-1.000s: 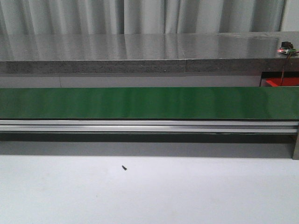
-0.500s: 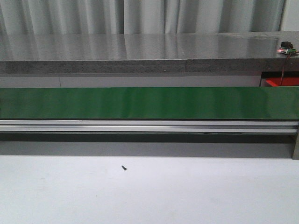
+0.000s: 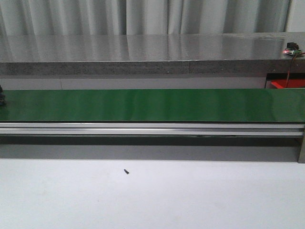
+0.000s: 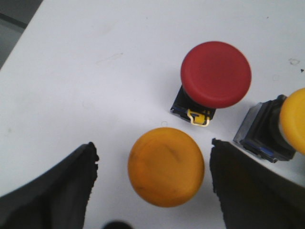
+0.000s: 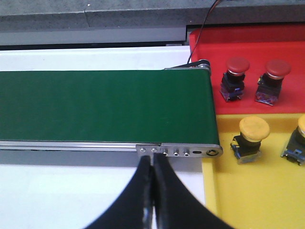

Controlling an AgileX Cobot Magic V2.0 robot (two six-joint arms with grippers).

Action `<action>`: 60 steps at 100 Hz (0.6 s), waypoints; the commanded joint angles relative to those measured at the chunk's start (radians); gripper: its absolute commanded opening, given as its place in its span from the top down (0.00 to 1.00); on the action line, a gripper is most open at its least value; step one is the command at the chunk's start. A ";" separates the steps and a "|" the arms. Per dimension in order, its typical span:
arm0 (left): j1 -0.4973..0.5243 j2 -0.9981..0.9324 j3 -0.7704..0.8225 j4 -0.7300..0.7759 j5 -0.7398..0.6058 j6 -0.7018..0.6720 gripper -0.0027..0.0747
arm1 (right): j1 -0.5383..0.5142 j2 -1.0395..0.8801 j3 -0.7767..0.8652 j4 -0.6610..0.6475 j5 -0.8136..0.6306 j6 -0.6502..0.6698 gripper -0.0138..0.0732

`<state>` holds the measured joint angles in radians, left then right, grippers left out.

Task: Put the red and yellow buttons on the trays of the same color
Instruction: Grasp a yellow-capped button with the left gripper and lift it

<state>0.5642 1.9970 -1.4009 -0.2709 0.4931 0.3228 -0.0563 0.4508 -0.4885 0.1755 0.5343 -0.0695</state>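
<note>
In the left wrist view my left gripper (image 4: 153, 151) is open, and a yellow button (image 4: 166, 167) stands on the white surface between its fingers, untouched by either. Just beyond is a red button (image 4: 215, 74) on a black base. Another yellow button (image 4: 294, 120) lies at the frame edge beside one finger. In the right wrist view my right gripper (image 5: 152, 163) is shut and empty, hovering near the end of the belt. Beside it, the red tray (image 5: 286, 43) holds two red buttons (image 5: 237, 66) (image 5: 277, 69), and the yellow tray (image 5: 267, 200) holds two yellow buttons (image 5: 253, 128) (image 5: 302, 125).
A green conveyor belt (image 3: 152, 105) with an aluminium rail runs across the table; its end (image 5: 190, 95) meets the trays. A small dark object (image 3: 2, 96) shows at the belt's far left edge. A small black screw (image 3: 126, 171) lies on the white table. A grey counter is behind.
A small dark object has come into the front view at the far left edge of the belt. Nothing else differs.
</note>
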 commanded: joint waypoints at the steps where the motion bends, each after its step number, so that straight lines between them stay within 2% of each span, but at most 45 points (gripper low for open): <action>1: 0.002 -0.030 -0.030 -0.026 -0.050 -0.003 0.33 | 0.003 0.003 -0.027 0.007 -0.066 -0.007 0.98; 12: 0.000 -0.020 -0.030 -0.033 -0.065 -0.003 0.33 | 0.003 0.003 -0.027 0.007 -0.066 -0.007 0.98; 19: 0.000 -0.020 -0.030 -0.033 -0.081 -0.003 0.38 | 0.003 0.003 -0.026 0.007 -0.066 -0.007 0.98; 36: 0.000 -0.020 -0.030 -0.035 -0.088 -0.003 0.67 | 0.003 0.003 -0.005 0.007 -0.076 -0.007 0.98; 43: 0.000 -0.020 -0.030 -0.035 -0.093 -0.001 0.75 | 0.003 0.003 -0.005 0.007 -0.075 -0.007 0.98; 60: 0.000 -0.027 -0.030 -0.035 -0.082 -0.001 0.77 | 0.003 0.003 -0.005 0.007 -0.080 -0.007 0.98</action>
<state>0.5642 2.0314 -1.4009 -0.2883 0.4519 0.3228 -0.0563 0.4508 -0.4681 0.1762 0.5320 -0.0695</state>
